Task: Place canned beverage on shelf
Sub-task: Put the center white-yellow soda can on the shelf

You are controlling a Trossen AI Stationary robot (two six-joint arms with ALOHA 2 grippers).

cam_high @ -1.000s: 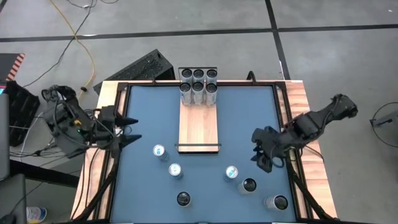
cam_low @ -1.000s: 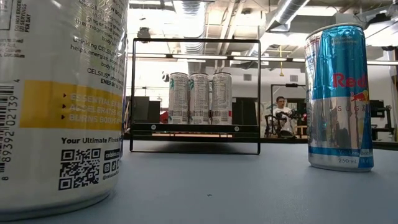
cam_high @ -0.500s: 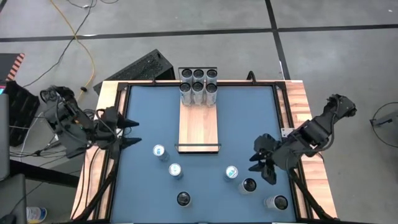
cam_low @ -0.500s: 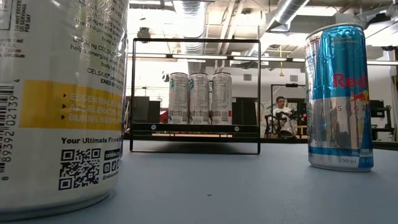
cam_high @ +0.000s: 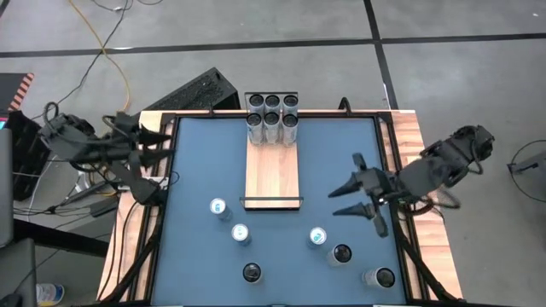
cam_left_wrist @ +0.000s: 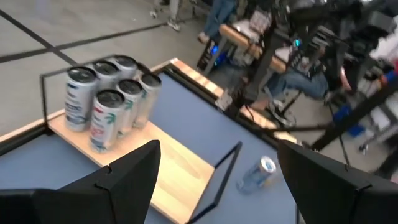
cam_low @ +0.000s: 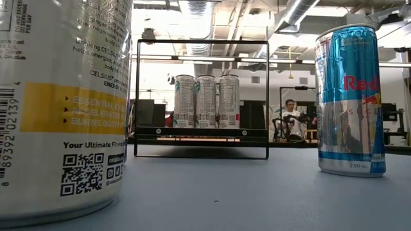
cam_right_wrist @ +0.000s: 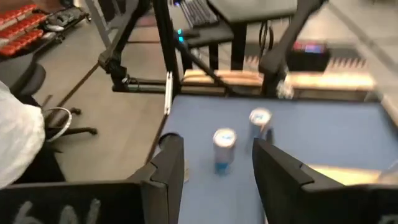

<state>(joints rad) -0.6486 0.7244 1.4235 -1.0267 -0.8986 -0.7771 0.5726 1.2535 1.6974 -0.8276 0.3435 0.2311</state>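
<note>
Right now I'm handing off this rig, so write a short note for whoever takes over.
Left tool: open, empty, at the table's left edge.
Right tool: open, empty, over the table's right side.
The shelf holds six cans at its far end.
Six loose cans stand on the blue table at the near side, one the nearest can to the right tool.
Left: grasp a loose can and set it on the bare board.

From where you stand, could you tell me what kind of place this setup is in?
Most likely a robotics lab or workshop. The low view shows exposed ceiling ducts and a seated person at a workstation behind the table; the high view shows bare concrete floor with loose cables around it.
</note>
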